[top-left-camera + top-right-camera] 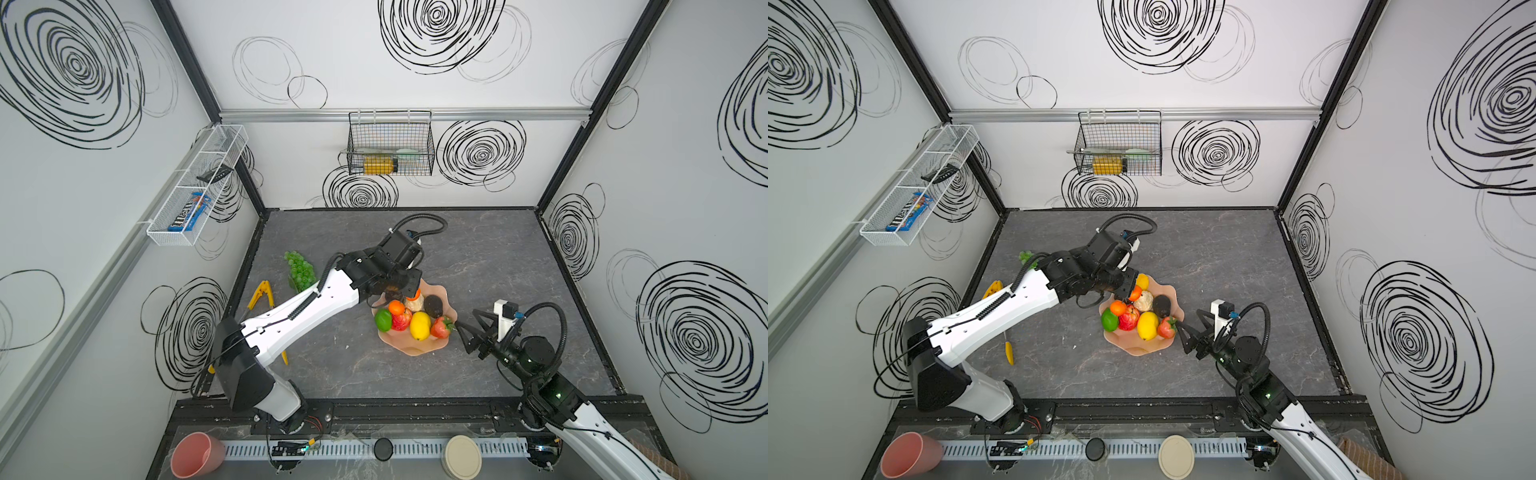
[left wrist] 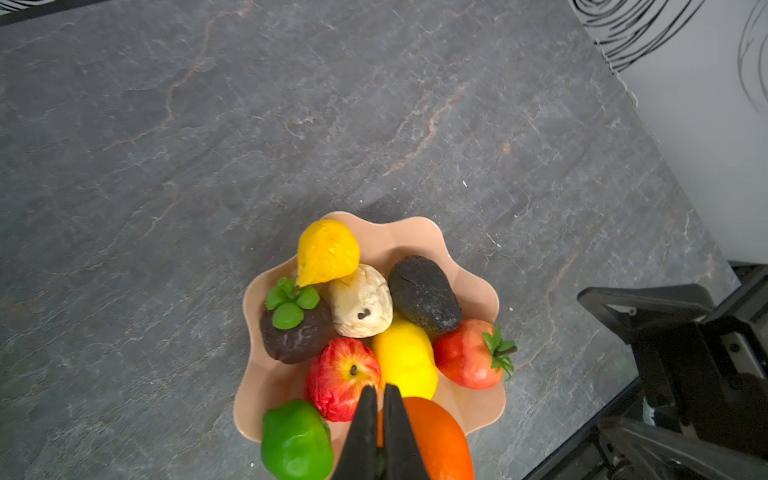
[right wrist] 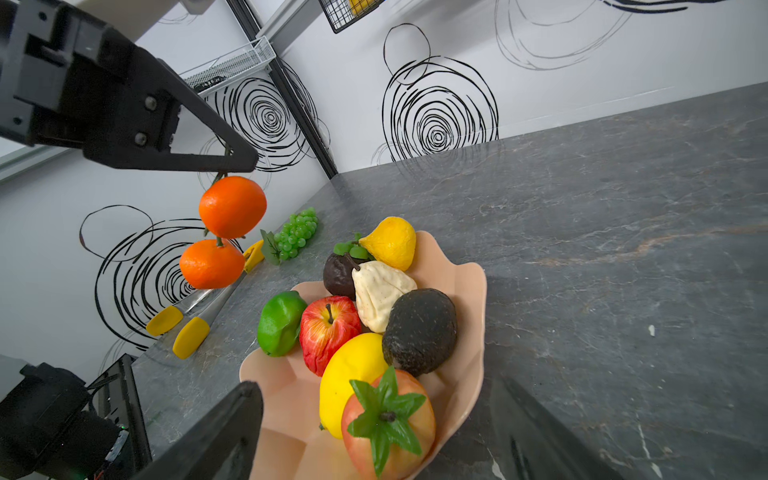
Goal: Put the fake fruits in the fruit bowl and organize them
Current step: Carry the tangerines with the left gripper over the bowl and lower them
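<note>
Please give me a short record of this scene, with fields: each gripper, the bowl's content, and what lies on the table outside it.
left gripper: shut on the stem of two joined oranges, hanging in the air by the fruit bowl
right gripper: open, close to the tomato at the bowl's rim
in bowl: lime, apple, lemon, tomato, avocado, pear, mangosteen, yellow fruit
on table: grapes, tongs

**Where the Four Cameras Look**

Both top views look steeply down on the whole desk (image 1: 415, 374) from high over its near edge. The left wrist view looks down from close above the fruit bowl (image 2: 395, 239). The right wrist view sits low beside it, facing the far left corner. All share that bowl.
</note>
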Motion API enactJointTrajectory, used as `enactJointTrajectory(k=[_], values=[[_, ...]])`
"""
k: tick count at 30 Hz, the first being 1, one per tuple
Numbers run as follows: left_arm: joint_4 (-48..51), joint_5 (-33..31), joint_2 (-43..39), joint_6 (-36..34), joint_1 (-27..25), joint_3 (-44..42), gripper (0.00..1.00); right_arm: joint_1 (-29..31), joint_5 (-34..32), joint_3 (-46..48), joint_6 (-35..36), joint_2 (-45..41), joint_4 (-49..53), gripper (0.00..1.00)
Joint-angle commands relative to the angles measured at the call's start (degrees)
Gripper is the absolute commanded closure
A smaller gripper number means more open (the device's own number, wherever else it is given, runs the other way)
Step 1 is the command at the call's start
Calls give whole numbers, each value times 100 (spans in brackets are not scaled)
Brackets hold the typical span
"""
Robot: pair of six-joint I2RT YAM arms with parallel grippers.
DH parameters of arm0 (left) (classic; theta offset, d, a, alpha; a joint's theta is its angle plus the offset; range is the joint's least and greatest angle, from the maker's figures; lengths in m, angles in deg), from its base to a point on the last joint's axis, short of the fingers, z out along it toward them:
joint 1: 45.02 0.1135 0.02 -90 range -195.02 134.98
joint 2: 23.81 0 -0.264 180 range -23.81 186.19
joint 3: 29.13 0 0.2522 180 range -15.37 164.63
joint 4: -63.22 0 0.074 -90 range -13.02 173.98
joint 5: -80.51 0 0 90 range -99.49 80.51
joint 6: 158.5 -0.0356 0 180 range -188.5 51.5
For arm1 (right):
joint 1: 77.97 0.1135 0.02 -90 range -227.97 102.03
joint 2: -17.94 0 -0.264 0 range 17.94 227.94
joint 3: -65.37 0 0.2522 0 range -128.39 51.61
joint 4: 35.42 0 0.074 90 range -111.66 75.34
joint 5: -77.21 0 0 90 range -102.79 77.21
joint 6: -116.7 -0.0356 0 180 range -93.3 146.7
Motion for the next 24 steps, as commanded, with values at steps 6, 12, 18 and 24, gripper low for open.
enactJointTrajectory(k=[6, 12, 18, 24], values=[[-399, -18, 786, 561, -319, 443, 98, -21, -90, 62, -43, -62, 24, 10], [-630, -326, 1200, 1032, -300, 534, 98, -30, -85, 58, -54, -56, 31, 10], [-976, -617, 1325, 1500, -195, 370, 98, -31, -77, 67, -55, -63, 26, 10], [-1292, -700, 1484, 1736, -133, 290, 98, -30, -80, 73, -68, -63, 9, 10]])
